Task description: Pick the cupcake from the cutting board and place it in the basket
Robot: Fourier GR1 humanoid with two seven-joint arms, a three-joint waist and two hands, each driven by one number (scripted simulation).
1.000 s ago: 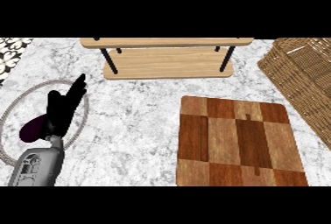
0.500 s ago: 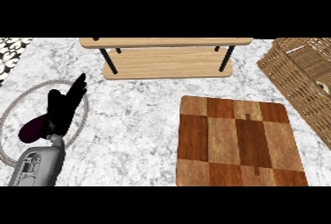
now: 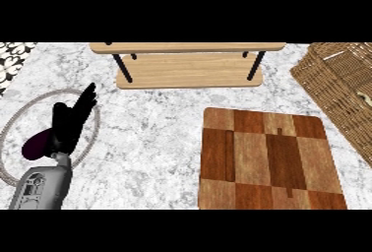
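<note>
I log: cutting board (image 3: 270, 160) at worktop (image 3: 156, 142) near-right; basket (image 3: 345, 93) at the right edge; shelf (image 3: 187, 66) at the far edge; left hand (image 3: 71, 123) over a plate (image 3: 15, 128) at the left edge.

One arm is in view, entering from the lower left edge. Its forearm (image 3: 45, 186) is a grey, boxy casing with rounded corners; the near face carries recessed panel outlines and small cut-out shapes in darker grey. At the wrist the casing narrows to a short grey collar. The left hand (image 3: 69, 123) is uniformly black and matte, with long slender fingers (image 3: 88, 96) tapering to points and a shorter thumb. No cables, screws or lettering can be made out on either part.
</note>
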